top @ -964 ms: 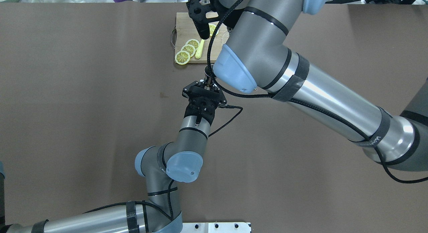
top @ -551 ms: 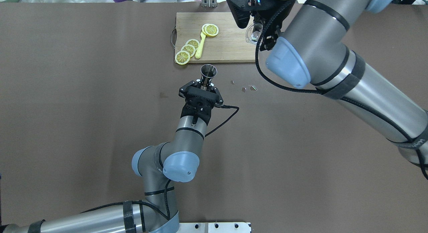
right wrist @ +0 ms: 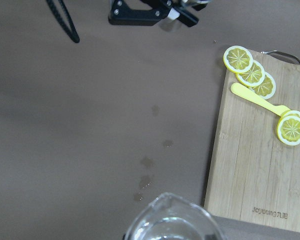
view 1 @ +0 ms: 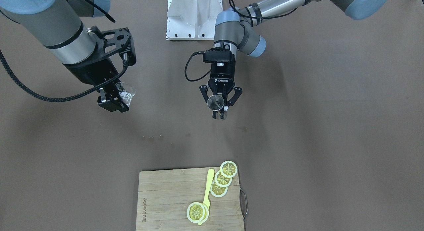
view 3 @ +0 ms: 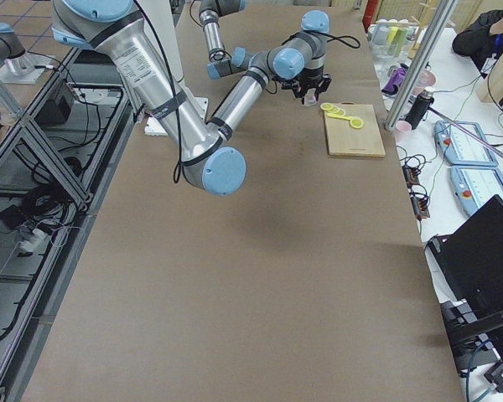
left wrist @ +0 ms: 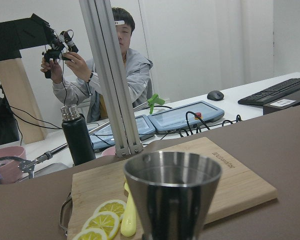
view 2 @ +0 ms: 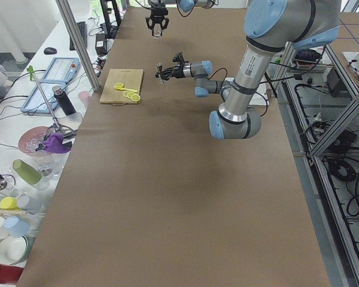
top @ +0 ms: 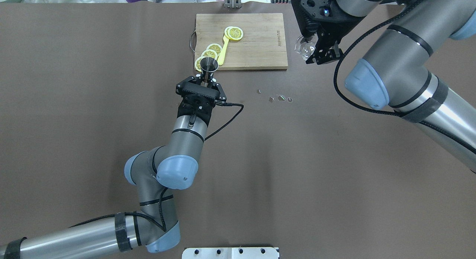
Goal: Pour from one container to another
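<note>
Table [top: 93, 140] bears a cutting board [top: 256, 47] (spots [top: 281, 98] nearby).

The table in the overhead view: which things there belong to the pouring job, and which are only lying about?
For the job:
metal cup, held in the left fingers
clear glass beaker, held in the right fingers

Lying about:
wooden cutting board
lemon slices and yellow spoon on it
small shiny bits on the table

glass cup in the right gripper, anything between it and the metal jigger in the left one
Nothing visible. The glass cup in the right gripper and the metal jigger in the left gripper both hang above the table, open air between them. The cutting board lies flat, off toward the operators' side.
</note>
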Controlling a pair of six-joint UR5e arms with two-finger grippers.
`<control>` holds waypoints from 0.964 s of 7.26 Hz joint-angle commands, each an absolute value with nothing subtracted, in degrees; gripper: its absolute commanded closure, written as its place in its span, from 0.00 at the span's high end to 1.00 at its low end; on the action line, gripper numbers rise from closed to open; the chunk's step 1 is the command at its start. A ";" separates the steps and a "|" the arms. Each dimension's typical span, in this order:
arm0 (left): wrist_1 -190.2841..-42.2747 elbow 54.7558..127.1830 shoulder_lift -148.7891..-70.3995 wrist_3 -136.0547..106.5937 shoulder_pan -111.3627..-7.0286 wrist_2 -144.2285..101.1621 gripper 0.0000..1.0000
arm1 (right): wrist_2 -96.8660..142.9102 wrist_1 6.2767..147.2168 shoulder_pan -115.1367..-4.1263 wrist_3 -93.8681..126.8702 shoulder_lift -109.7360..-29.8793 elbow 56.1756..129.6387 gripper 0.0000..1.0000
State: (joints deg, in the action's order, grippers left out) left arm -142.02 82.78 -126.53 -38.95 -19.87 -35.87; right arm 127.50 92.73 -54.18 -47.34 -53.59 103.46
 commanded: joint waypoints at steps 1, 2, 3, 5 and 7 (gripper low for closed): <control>-142.12 87.79 -122.53 -35.60 -23.19 -36.38 0.00 | 128.93 80.13 -54.32 -40.29 -59.92 102.92 0.00; -142.03 88.67 -122.26 -35.60 -24.77 -36.56 0.00 | 129.11 77.02 -54.84 -38.34 -60.90 102.22 0.00; -143.60 90.42 -120.34 -35.51 -26.44 -41.61 0.00 | 131.37 76.30 -55.28 -35.88 -60.91 101.61 0.00; -156.51 89.92 -109.68 -35.59 -27.87 -44.64 0.00 | 132.44 66.41 -55.28 -31.76 -64.23 99.41 0.00; -171.35 89.12 -100.49 -35.51 -29.96 -50.34 0.00 | 133.86 57.09 -55.55 -29.45 -67.05 96.17 0.00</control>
State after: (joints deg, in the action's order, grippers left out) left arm -163.54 89.32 -106.06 -35.53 -28.61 -47.36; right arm 133.24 63.18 -55.45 -30.99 -65.17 98.18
